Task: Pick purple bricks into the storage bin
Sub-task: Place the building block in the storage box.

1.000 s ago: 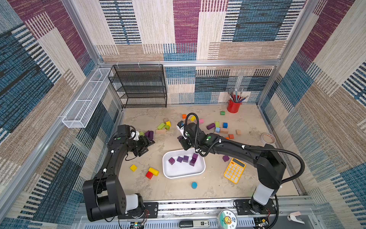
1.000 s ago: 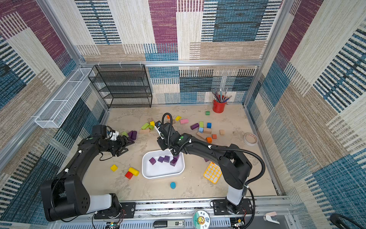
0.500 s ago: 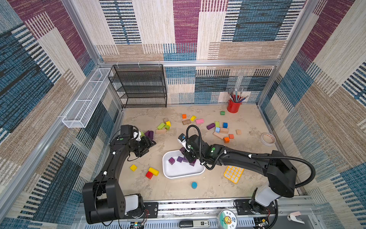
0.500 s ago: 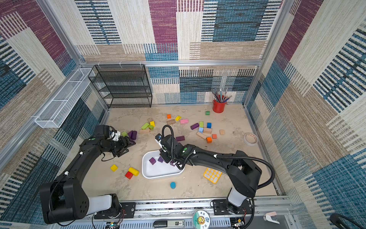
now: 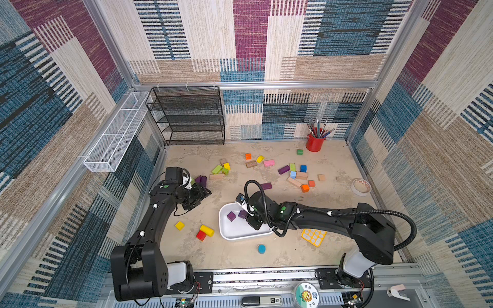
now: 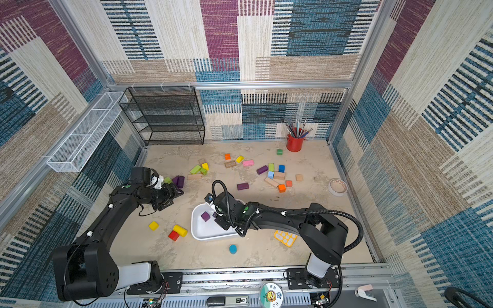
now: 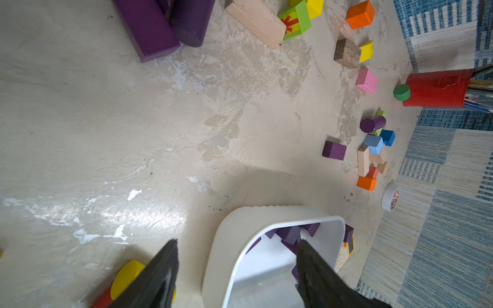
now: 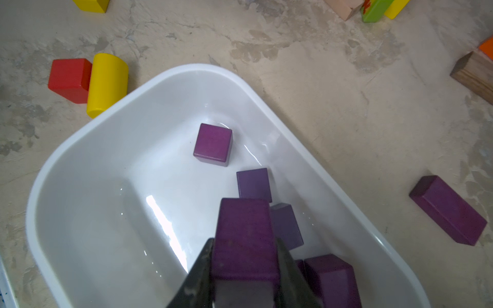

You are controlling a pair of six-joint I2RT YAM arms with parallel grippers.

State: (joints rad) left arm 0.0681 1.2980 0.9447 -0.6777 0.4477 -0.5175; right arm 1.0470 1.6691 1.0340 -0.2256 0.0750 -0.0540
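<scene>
The right gripper (image 8: 245, 241) is clamped on a purple brick (image 8: 244, 226), with its jaws pressed against two opposite sides. It holds the brick over the inside of the storage bin (image 8: 106, 186); whether the brick touches the bin floor cannot be told. In both top views the white, glossy bin sits a little toward 6 o'clock of the table's centre. Inside it, a purple cube (image 8: 213, 144) stands alone in the 9 o'clock half. At least three further purple pieces (image 8: 286, 224) lie clustered just beside the held brick, two of them touching. The left gripper (image 7: 237, 241) stands at 10 o'clock of the bin, apart from it. Its jaws are moderately wide and nothing is between them. Purple items outside the bin are as follows. An oblong purple block (image 5: 266, 186) lies flat at 1 o'clock of the bin, near it but apart. A purple cylinder (image 5: 284, 169) lies on its side farther out on the same bearing, against a cluster of green, blue and plain wooden blocks. A purple pair (image 7: 149, 29), touching one another, lies at 12 o'clock of the left gripper. Other items noted: a red block (image 5: 201, 235) touches a yellow cylinder (image 5: 207, 230) at 9 o'clock of the bin. A yellow calculator (image 5: 314, 236) lies at 3 o'clock and a blue disc (image 5: 261, 249) at 5 o'clock.
</scene>
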